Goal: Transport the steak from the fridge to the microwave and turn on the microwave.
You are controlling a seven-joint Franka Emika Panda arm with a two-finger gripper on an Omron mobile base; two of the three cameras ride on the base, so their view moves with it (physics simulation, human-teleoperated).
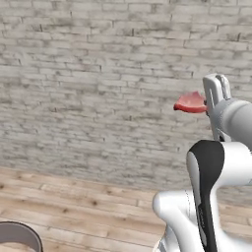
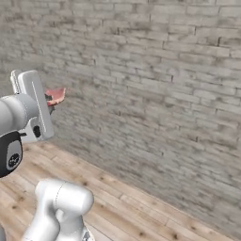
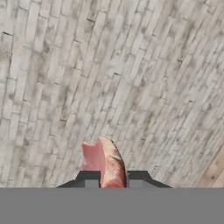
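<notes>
The steak is a red-pink slab held up in the air in front of a brick wall. It sticks out to the left of the white hand in the left base view, and the steak pokes out to the right of the hand in the right base view. In the hand view the steak stands on edge between the two dark fingertips, and my gripper is shut on it. The fridge and the microwave are out of view.
A grey-white brick wall spans the background, with a light wooden plank floor below it. A dark round rim curves into the lower left corner of the left base view.
</notes>
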